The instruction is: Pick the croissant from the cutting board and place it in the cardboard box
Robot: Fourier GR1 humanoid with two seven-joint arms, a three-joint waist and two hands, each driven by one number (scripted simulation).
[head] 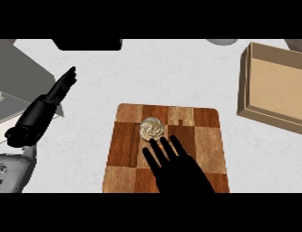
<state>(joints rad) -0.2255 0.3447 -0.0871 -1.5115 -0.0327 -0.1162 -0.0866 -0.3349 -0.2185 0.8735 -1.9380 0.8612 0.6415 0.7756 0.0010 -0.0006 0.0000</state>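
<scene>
Counter: a pale, lightly marbled white counter top (153,72) is seen from steeply above, everything else is laid out on it.

Board: a chequered brown wooden cutting board (210,140) is set pretty much in the middle, long side running up the view.

Pastry: the small round, spiral-patterned beige croissant (151,127) is sat on the upper part of the board, a bit left of the board's centre line. Not lifted, flat on the wood.

Right hand: the black right hand (178,170) is brought in from the lower edge over the board, fingers (160,149) held straight and spread apart, nothing gripped. The fingertips are placed just below the croissant; whether they're actually touching it can't be told from this angle.

Left hand: the black left hand (60,86) is shown at the left, over the counter, fingers straight and held together, pointing up the view, nothing held. The grey forearm (6,170) is seen below it.

Box: the open tan cardboard box (247,86) is parked at the right edge, well apart from the board's top right corner, partly cut off by the view.

Other stuff: a grey flat-topped unit (9,72) is seen at the far left, and a dark object (87,44) at the top edge, too cut off to identify.
</scene>
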